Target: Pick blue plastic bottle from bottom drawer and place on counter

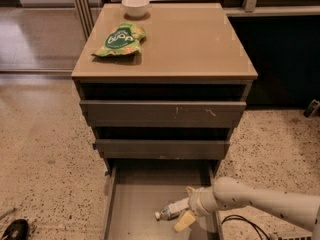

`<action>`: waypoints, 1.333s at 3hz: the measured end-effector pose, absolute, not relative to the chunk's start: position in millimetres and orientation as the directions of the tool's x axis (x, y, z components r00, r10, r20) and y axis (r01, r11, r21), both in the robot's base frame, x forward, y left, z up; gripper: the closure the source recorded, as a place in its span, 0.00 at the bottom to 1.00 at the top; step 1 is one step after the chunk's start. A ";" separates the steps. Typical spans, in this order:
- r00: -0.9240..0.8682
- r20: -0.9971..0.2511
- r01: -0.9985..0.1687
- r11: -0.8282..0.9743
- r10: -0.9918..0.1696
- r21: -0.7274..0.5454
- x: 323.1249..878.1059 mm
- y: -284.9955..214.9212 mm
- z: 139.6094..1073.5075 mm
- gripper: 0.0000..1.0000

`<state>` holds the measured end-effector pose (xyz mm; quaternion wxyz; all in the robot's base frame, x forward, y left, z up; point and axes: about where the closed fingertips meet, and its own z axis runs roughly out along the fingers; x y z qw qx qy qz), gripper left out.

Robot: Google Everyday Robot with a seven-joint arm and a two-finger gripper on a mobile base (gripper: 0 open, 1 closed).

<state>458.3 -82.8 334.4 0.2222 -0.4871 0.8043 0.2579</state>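
Note:
The blue plastic bottle lies on its side on the floor of the open bottom drawer, white cap pointing left. My gripper reaches in from the right, low inside the drawer. It is open, with one finger on each side of the bottle's base end and a gap to each. The tan counter tops the cabinet above.
A green snack bag and a small white bowl sit on the counter's left and back. The two upper drawers stick out slightly above the bottom drawer. A black cable lies on the speckled floor at the right.

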 end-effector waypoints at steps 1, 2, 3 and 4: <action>-0.427 -0.609 -0.898 0.392 -0.669 0.198 458.3 -82.8 334.4 0.00; -0.408 -0.586 -0.909 0.373 -0.700 0.188 459.0 -69.2 335.3 0.00; -0.427 -0.552 -0.901 0.385 -0.716 0.198 460.5 -50.0 313.5 0.00; -0.467 -0.539 -0.881 0.422 -0.701 0.213 462.8 -38.7 288.7 0.00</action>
